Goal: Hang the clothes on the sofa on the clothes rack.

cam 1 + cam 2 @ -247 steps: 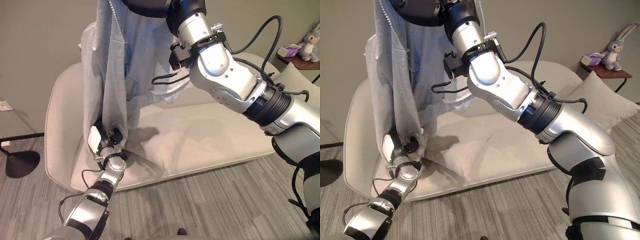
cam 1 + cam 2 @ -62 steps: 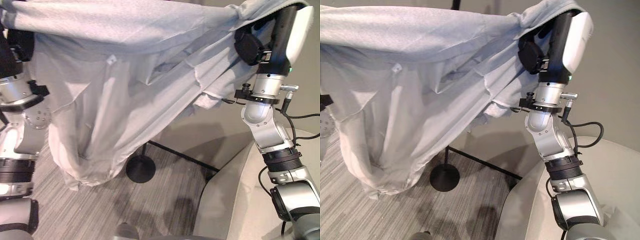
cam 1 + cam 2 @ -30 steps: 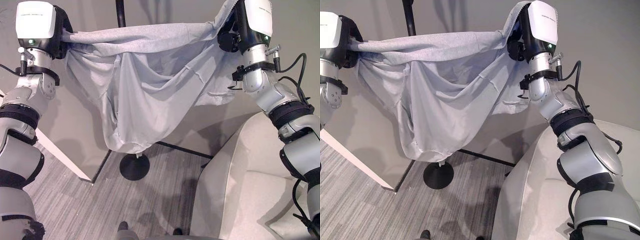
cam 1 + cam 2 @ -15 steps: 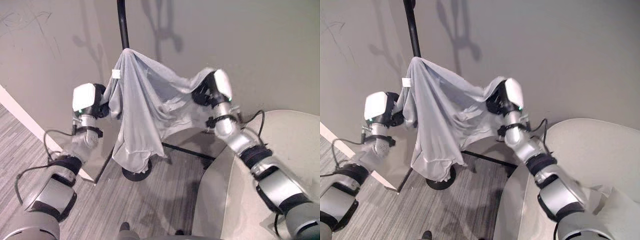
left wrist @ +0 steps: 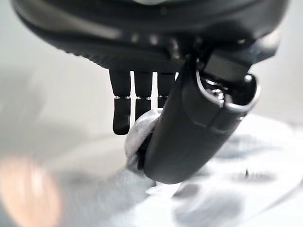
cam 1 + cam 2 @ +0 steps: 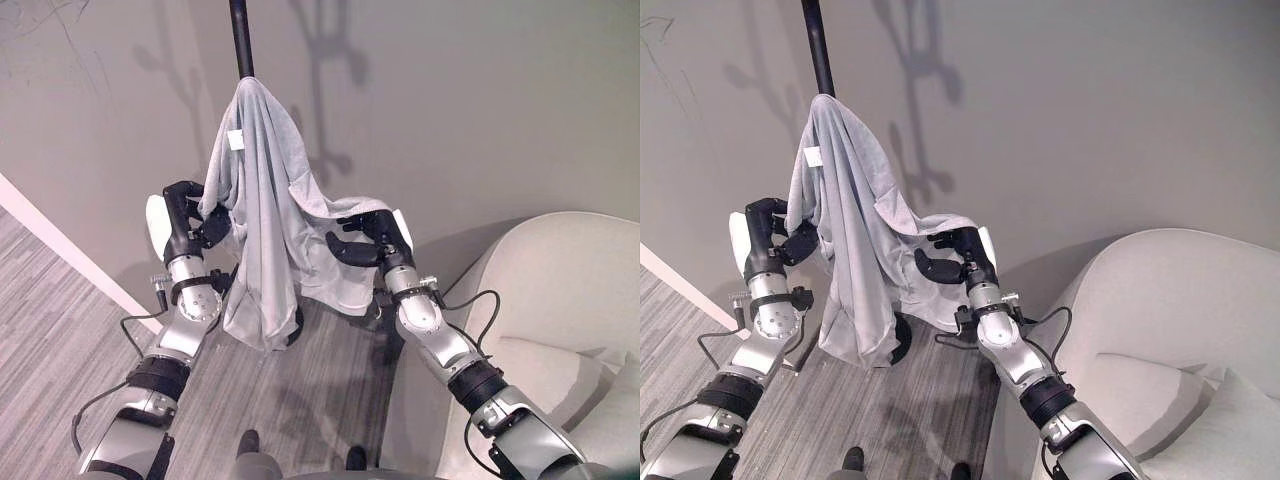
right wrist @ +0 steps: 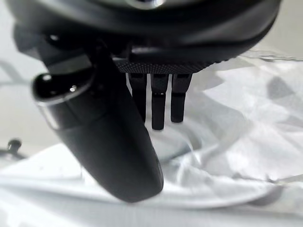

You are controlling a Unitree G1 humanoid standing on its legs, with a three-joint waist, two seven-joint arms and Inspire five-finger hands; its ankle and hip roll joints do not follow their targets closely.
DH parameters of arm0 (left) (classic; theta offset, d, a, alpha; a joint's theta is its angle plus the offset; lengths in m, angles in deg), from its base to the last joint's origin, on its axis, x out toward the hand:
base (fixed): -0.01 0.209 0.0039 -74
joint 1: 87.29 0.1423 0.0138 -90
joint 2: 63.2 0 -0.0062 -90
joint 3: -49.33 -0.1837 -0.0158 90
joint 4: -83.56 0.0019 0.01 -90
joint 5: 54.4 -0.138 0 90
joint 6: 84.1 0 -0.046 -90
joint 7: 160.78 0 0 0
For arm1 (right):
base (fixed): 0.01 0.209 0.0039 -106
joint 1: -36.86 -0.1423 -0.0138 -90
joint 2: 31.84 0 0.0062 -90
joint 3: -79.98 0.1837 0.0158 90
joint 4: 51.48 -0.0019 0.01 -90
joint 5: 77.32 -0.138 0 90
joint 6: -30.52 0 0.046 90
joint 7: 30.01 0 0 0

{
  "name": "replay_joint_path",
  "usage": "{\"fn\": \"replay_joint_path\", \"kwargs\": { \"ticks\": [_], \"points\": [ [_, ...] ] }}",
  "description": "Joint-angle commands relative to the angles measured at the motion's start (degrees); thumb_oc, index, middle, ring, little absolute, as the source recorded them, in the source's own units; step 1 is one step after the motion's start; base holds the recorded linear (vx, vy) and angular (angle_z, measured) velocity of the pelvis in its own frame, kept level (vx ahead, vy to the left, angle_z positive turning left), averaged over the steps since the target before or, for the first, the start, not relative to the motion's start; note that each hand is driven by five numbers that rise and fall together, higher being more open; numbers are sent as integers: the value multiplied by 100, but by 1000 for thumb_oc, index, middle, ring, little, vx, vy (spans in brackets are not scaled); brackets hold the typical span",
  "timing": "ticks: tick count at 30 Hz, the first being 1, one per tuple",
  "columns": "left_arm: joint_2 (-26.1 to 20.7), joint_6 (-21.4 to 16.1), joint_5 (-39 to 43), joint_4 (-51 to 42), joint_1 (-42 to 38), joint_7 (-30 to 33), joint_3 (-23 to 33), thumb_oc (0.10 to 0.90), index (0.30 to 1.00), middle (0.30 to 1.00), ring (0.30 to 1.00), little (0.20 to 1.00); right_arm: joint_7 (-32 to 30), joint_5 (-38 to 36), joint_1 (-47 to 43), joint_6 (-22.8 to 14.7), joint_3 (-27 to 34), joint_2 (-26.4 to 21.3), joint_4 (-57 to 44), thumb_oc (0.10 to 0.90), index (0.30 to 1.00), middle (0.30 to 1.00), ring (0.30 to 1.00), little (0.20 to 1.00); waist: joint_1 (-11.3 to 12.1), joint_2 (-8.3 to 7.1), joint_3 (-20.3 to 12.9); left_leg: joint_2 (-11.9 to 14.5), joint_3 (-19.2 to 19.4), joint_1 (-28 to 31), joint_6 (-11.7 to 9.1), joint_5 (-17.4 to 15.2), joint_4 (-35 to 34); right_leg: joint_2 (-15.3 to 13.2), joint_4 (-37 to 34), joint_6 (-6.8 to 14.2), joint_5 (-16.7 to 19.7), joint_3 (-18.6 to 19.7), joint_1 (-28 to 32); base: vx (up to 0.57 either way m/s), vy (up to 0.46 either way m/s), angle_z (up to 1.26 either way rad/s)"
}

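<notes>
The sofa (image 6: 560,300) sits to the right of the right hand. The grey garment (image 6: 260,200) hangs long and straight down the rack pole (image 6: 240,35), between both hands. The left hand (image 6: 190,225) pinches a fold. The right hand (image 6: 365,238) has its fingers loose, just under the cloth's edge.

No legible text, numbers, brands or signs anywhere. Small white label (image 6: 235,140) sewn on grey garment (image 6: 262,235) near top of rack pole (image 6: 241,38); any print on it too small to read. Faint scribble marks on wall (image 6: 480,110), upper left; not readable as letters.
</notes>
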Motion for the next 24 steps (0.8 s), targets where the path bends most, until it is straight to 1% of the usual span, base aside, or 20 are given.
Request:
{"fn": "replay_joint_path", "kwargs": {
  "ticks": [1,3,4,5,6,7,9,10,11,13,15,17,18,19,20,21,22,24],
  "points": [
    [-52,-843,1384,-470,-76,-793,207,800,900,900,900,900,335,87,-465,-352,46,-654,-960,800,900,900,900,900,-41,44,-464,128,-710,-529,70,563,-307,27,434,-87,-453,-99,-20,0,0,0],
    [-68,-802,1597,-532,144,-1067,267,800,900,900,900,900,488,450,-481,-366,89,-1152,-1235,800,900,900,900,900,-49,50,-500,130,-708,-517,55,559,-307,23,403,-77,-450,-113,8,0,0,0],
    [-63,-831,1753,-511,182,-1150,281,800,900,900,900,900,502,639,-495,-337,90,-1315,-1292,800,900,900,900,900,-54,52,-525,137,-695,-510,51,557,-307,21,392,-74,-446,-125,26,0,0,0],
    [-63,-831,1753,-511,182,-1150,281,800,900,900,900,900,502,639,-495,-337,90,-1315,-1292,800,900,900,900,900,-54,52,-525,137,-695,-510,51,557,-307,21,392,-74,-446,-125,26,0,0,0],
    [-58,-811,1888,-534,244,-1209,307,800,900,900,900,900,502,830,-526,-331,102,-1517,-1433,800,900,900,900,900,-60,53,-544,141,-689,-506,44,556,-307,23,378,-69,-443,-129,38,0,0,0],
    [-79,-761,2006,-696,421,-1368,370,800,900,900,900,900,482,1321,-601,-310,110,-1945,-1675,800,900,900,900,900,-60,59,-588,144,-684,-503,36,550,-307,31,340,-61,-430,-144,63,0,0,0],
    [-131,-721,1965,-793,561,-1412,446,800,900,900,900,900,509,1573,-636,-332,181,-2304,-1924,800,900,900,900,900,-69,62,-619,155,-668,-492,25,544,-307,30,316,-56,-424,-155,82,0,0,0],
    [-127,-718,1963,-797,564,-1411,446,800,900,900,900,900,511,1572,-628,-328,185,-2311,-1934,800,900,900,900,900,-66,66,-620,156,-668,-491,25,544,-307,30,315,-56,-424,-155,83,0,0,0],
    [-185,-688,1912,-891,705,-1473,500,800,900,900,900,900,571,1579,-605,-419,289,-2591,-2192,800,900,900,900,900,-73,60,-649,164,-658,-487,12,540,-307,30,287,-45,-415,-152,103,0,0,0],
    [-199,-642,1952,-999,898,-1569,560,800,900,900,900,900,600,1519,-525,-497,466,-2801,-2384,800,900,900,900,900,-68,59,-658,164,-653,-486,9,538,-307,32,261,-41,-403,-149,124,0,0,0],
    [-213,-575,2011,-1132,1105,-1737,585,800,900,900,900,900,716,1430,-403,-562,622,-2987,-2565,800,900,900,900,900,-72,67,-669,165,-647,-489,5,539,-307,38,239,-41,-400,-157,138,0,0,0],
    [-228,-534,2060,-1146,1191,-1841,555,800,900,900,900,900,774,1362,-326,-584,680,-3068,-2642,800,900,900,900,900,-80,76,-676,164,-642,-490,5,539,-307,44,226,-40,-396,-160,145,0,0,0],
    [-245,-489,2166,-1230,1309,-1988,512,800,900,900,900,900,833,1297,-232,-608,763,-3148,-2724,800,900,900,900,900,-84,88,-683,167,-646,-492,6,539,-307,47,219,-38,-391,-162,148,-35,5,0],
    [-335,-456,2272,-1331,1562,-2277,484,800,900,900,900,900,933,1164,-125,-675,865,-3274,-2788,800,900,900,900,900,-103,107,-672,177,-650,-497,8,544,-307,49,206,-34,-385,-165,149,0,0,0],
    [-339,-455,2279,-1337,1574,-2286,478,800,900,900,900,900,942,1157,-97,-673,885,-3277,-2803,800,900,900,900,900,-97,104,-681,178,-652,-498,7,544,-307,51,203,-35,-384,-167,150,0,0,0],
    [-492,-418,2360,-1312,1857,-2665,535,800,900,900,900,900,1142,932,78,-768,1007,-3408,-2886,800,900,900,900,900,-111,126,-685,183,-633,-493,-1,547,-307,58,193,-37,-379,-168,165,0,0,0],
    [-570,-409,2444,-1283,1972,-2856,572,800,900,900,900,900,1284,803,187,-812,1098,-3455,-2940,800,900,900,900,900,-112,125,-695,186,-625,-495,-6,547,-307,61,190,-36,-380,-162,168,0,0,0],
    [-627,-355,2370,-1085,2105,-3052,577,800,900,900,900,900,1634,419,410,-831,1189,-3511,-2971,800,900,900,900,900,-121,130,-696,196,-609,-494,-13,556,-307,68,187,-38,-382,-156,178,0,0,0]
  ]
}}
